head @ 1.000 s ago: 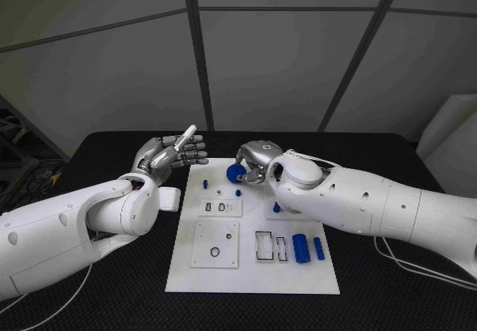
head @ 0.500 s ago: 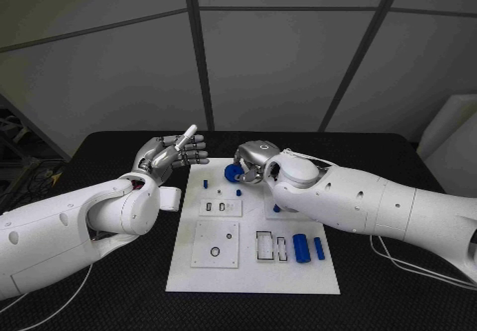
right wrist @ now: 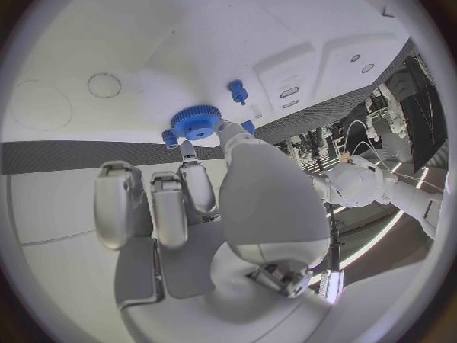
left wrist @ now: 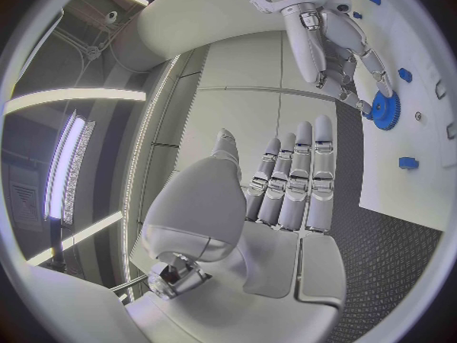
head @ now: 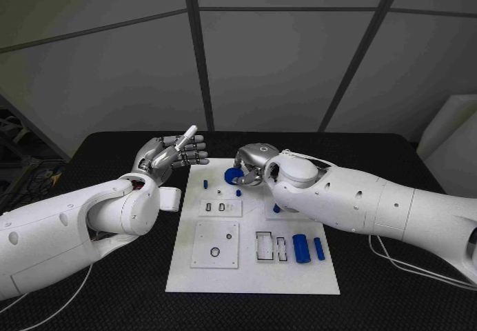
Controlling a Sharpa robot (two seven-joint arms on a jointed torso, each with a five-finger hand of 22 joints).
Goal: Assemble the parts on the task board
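Observation:
The white task board lies in the middle of the black table. My right hand hovers over its far end and pinches a blue gear between thumb and a finger. In the right wrist view the blue gear sits at the fingertips just above the board, close to a small blue peg. My left hand is raised left of the board's far corner, fingers straight, thumb up, holding nothing. From the left wrist, the left hand faces the right hand and the gear.
Small blue pegs stand on the board's far half. Two blue cylinders lie on its near right beside rectangular slots. One oblong and one square insert plate lie on the left half. Black table surrounds the board.
My right hand has sunk very slightly toward the board with the gear. The left hand has kept its place.

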